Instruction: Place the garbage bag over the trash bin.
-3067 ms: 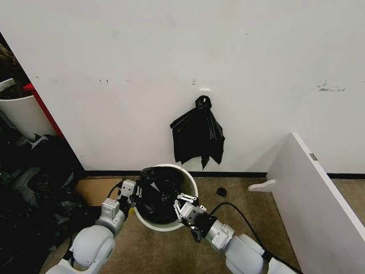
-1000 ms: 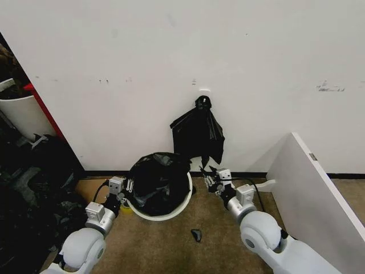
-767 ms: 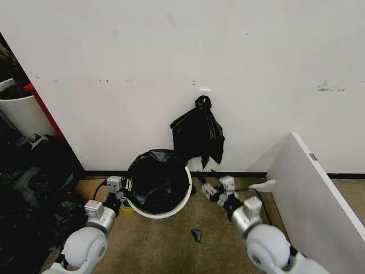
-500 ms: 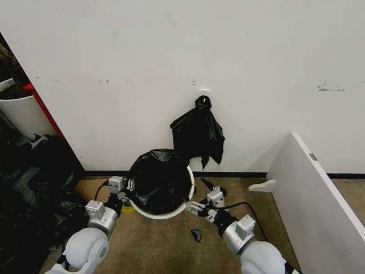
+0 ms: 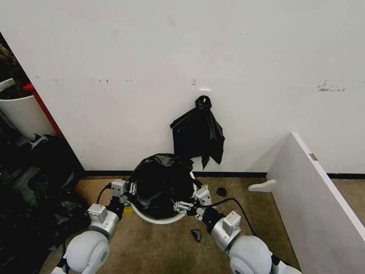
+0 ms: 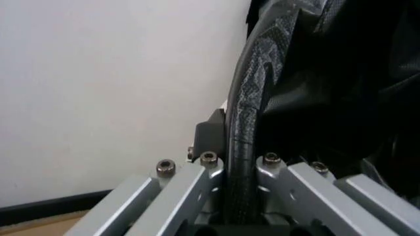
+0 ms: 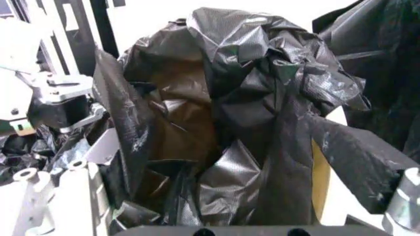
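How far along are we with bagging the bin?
The bag sits in and bulges above the bin. The left gripper is pinching film at the bin's left rim; the right gripper is at the right rim. Left: pull the film over the bare near rim.

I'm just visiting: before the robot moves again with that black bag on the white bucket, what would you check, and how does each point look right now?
1. Left gripper gripping the thin glossy black plastic garbage bag at the bucket's left rim: ok, film runs between its fingers in the left wrist view.
2. Right gripper at the bag's front right edge: ok; whether it grips the film: cannot tell.
3. Bag over the round cream-white plastic trash bin: not ok, front rim bare.
4. Bag opened out: not ok, bunched high.
5. Small dark scrap on the floor, apart from the bin: ok.
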### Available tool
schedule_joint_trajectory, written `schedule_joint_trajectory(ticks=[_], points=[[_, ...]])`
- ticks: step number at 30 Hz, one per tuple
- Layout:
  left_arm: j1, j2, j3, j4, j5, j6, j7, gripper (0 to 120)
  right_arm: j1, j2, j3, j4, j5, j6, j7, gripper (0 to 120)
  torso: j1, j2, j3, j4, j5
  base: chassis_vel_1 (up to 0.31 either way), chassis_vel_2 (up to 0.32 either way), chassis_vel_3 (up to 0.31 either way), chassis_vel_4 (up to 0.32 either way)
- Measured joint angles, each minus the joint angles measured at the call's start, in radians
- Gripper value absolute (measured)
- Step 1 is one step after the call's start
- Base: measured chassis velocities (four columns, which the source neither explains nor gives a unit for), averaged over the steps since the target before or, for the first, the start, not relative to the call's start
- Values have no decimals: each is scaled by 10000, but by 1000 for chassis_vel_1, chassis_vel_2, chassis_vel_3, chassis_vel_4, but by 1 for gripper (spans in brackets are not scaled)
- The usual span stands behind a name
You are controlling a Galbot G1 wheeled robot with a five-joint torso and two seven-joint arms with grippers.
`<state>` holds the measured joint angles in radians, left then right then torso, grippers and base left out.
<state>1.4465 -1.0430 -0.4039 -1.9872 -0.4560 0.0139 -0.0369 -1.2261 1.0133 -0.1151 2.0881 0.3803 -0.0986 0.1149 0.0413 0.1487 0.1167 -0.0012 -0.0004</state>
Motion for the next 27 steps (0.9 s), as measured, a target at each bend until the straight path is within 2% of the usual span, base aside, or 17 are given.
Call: schedule_joint_trajectory(ticks=[9, 18, 27], points=[[-35, -78, 102, 47, 85, -17, 34, 1, 149, 21, -93, -116, 12, -74, 203, 82, 0, 0, 0, -1, 0, 0, 0, 0, 0], [-75, -122, 109, 130, 118, -41, 38, 1, 6, 26, 84, -64, -31, -43, 451, 95, 0, 0, 0, -1, 1, 0, 0, 0, 0], [-235, -123, 165, 286, 141, -80, 42, 1, -120, 86, 172, -98, -39, -45, 593, 97, 0, 0, 0, -1, 1, 0, 0, 0, 0]])
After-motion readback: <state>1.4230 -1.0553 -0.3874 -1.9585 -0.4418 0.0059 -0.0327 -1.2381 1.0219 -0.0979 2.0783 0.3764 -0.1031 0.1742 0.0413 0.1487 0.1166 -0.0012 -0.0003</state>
